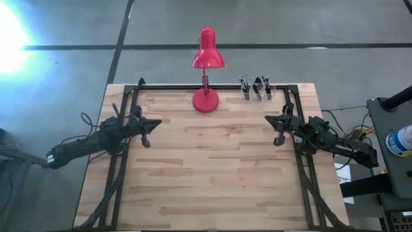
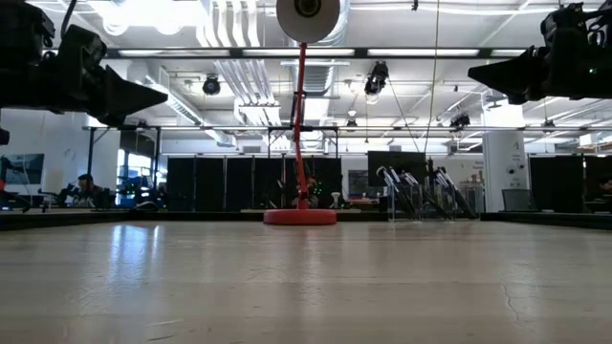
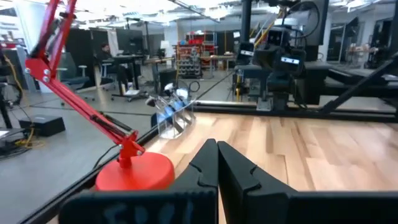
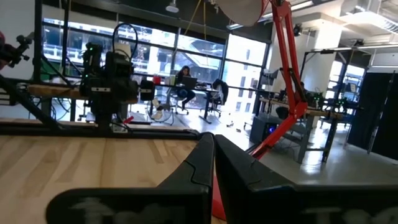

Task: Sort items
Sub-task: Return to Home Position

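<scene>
The brushes (image 1: 257, 86) stand in the clear organizer (image 1: 272, 91) at the tabletop's (image 1: 212, 180) far edge near the red lamp (image 1: 206, 71), and the left tool (image 1: 151, 127) and right tool (image 1: 275, 126), both narrow and empty, hover at the sides, so a stray swing could topple the organizer.

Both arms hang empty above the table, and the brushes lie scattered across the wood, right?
No: the high view shows the brushes standing in the clear organizer beside the red lamp. The left gripper and right gripper do hang empty.
</scene>
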You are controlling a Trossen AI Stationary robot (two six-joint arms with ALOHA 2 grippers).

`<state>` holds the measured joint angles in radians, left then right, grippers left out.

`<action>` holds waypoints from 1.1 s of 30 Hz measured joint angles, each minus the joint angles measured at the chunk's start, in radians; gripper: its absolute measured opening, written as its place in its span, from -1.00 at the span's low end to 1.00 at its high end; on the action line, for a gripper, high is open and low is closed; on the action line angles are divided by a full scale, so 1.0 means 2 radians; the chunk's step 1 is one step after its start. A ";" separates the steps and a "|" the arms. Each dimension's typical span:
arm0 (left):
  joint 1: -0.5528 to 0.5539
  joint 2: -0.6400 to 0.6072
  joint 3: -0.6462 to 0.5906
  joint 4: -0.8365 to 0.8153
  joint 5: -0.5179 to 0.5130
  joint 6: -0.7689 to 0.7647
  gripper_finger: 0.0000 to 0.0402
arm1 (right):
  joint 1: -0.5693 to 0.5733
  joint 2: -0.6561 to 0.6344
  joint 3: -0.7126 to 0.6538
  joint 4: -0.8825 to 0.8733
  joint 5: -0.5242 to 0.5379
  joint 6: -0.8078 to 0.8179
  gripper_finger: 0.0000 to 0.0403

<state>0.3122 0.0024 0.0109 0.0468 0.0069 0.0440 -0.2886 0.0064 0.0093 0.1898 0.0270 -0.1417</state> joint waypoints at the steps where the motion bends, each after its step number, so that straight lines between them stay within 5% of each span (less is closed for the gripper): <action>1: 0.000 0.000 0.000 -0.001 -0.001 0.000 -1.00 | 0.000 0.000 0.000 0.000 0.000 0.000 -0.96; 18: 0.000 0.001 -0.002 0.006 -0.043 -0.004 -1.00 | 0.000 0.014 0.000 -0.004 0.003 0.002 -0.96; 26: 0.000 0.001 -0.002 0.006 -0.042 -0.019 -1.00 | 0.000 0.045 0.000 -0.004 0.075 0.002 -0.96; 33: 0.000 0.001 -0.002 0.006 -0.042 -0.028 -1.00 | 0.000 0.057 0.000 -0.004 0.043 0.029 -0.96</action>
<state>0.3122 0.0044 0.0067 0.0593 -0.0769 -0.0120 -0.2878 0.1204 0.0093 0.1825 0.1133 -0.0845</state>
